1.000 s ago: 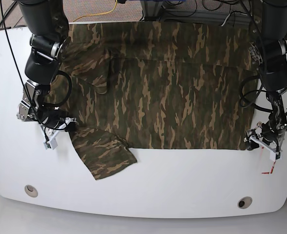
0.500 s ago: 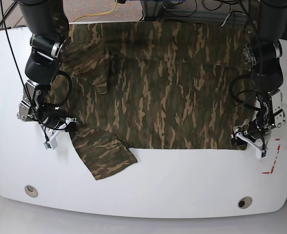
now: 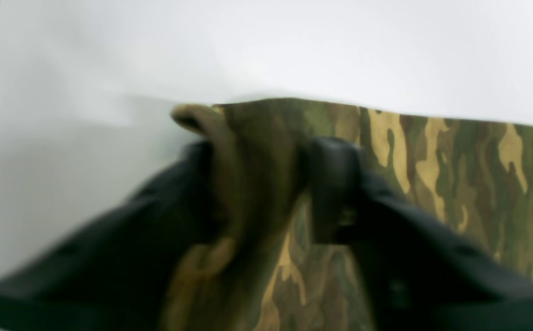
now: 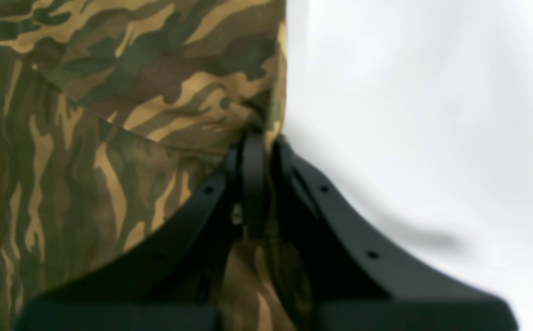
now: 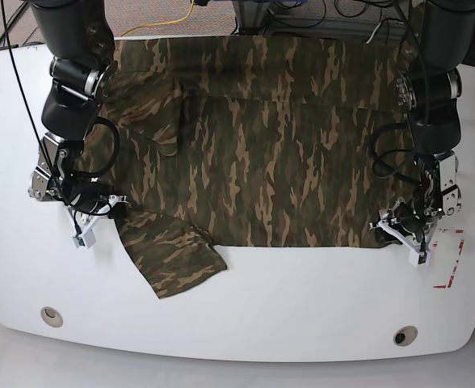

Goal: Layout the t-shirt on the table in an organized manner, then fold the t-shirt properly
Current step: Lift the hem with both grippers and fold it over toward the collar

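- I see the t-shirt point(image 5: 270, 153) spread across the near half of the table point(image 5: 302, 307), its long axis running side to side between my two arms; the body lies mostly flat, but one sleeve point(image 5: 173, 255) sticks out toward the far edge on the base view's left, folded over on itself.
- My left gripper point(image 3: 266, 184) sits at the far hem corner on the base view's right; in the left wrist view its jaws stand partly closed with a bunched fold of camouflage cloth pinched between them, so I judge it has hold of the hem.
- My right gripper point(image 4: 257, 156) sits at the shirt's edge beside the loose sleeve, on the base view's left; in the right wrist view the jaws are pressed nearly together on a thin edge of cloth; bare table lies just past them.
- From both grippers the bulk of the shirt lies toward me, toward the near edge; each arm holds its own end of the far hem, so neither needs to cross over.
- The relation I judge the next move to turn on: the two grips lie roughly on one line along the shirt's long axis, with the cloth between them near straight; a pull apart or away from me should tension that hem evenly.
- The crumpled sleeve is nearer my right arm; I reckon it falls to that side to flatten it.
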